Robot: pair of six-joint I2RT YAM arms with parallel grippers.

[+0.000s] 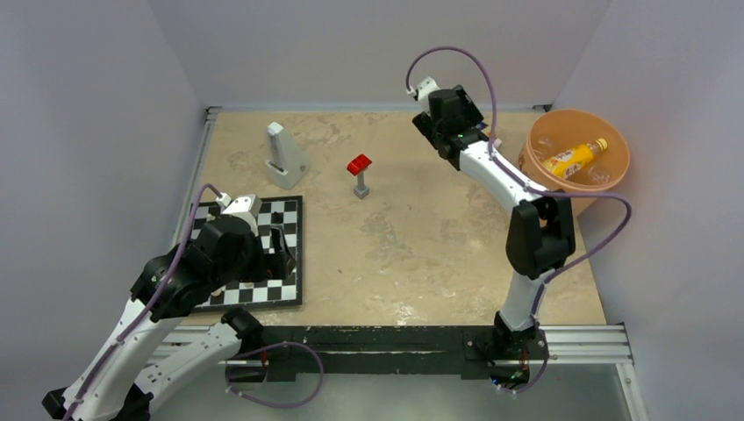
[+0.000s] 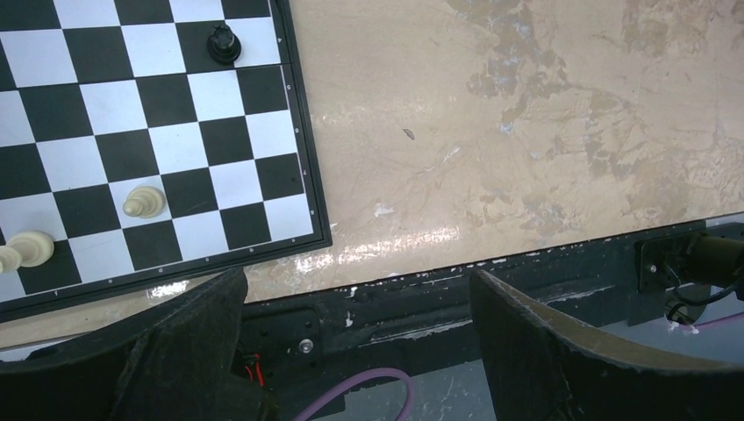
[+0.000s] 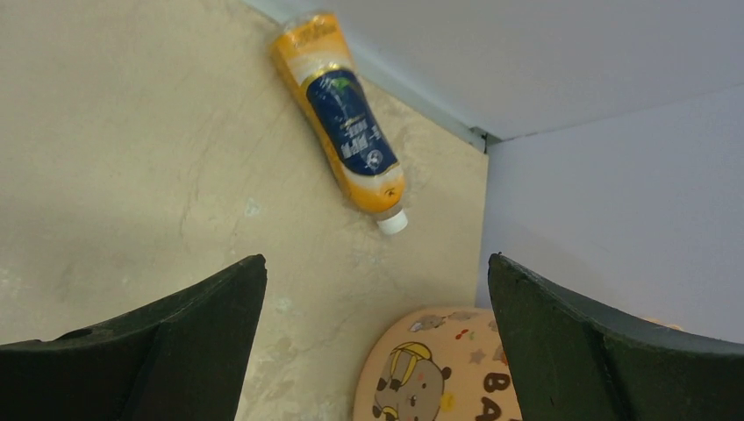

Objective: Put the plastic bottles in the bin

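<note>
Bottle 1 [image 3: 346, 123]: orange, with a dark blue label. It lies flat on the table [image 1: 421, 246], right by the back wall. Its white cap [image 3: 392, 222] points toward the bin.
Bottle 2 [image 1: 575, 159]: orange too. It lies on its side inside the bin [image 1: 561, 123].
Clear bottles: faint see-through shapes lie next to bottle 2 in the bin. They are too dim to count.
Bin: big, round and peach. It sits at the far right of the table, by the side wall. A cartoon animal [image 3: 408, 377] is printed on its side.
Right gripper [image 3: 375, 263]: wide open, holding nothing. It hangs over the far end of the table, just left of the bin. Bottle 1 lies past its fingertips, not between them.
Left gripper [image 2: 355, 276]: wide open, holding nothing. It hangs over the chessboard [image 2: 211, 140].
Chessboard: near left of the table. It holds 1 black pawn [image 2: 223, 42] and 2 white pawns [image 2: 143, 202].
Stand [image 1: 359, 167]: grey with a red top, upright, mid table.
Wedge [image 1: 285, 158]: white, upright, back left.
</note>
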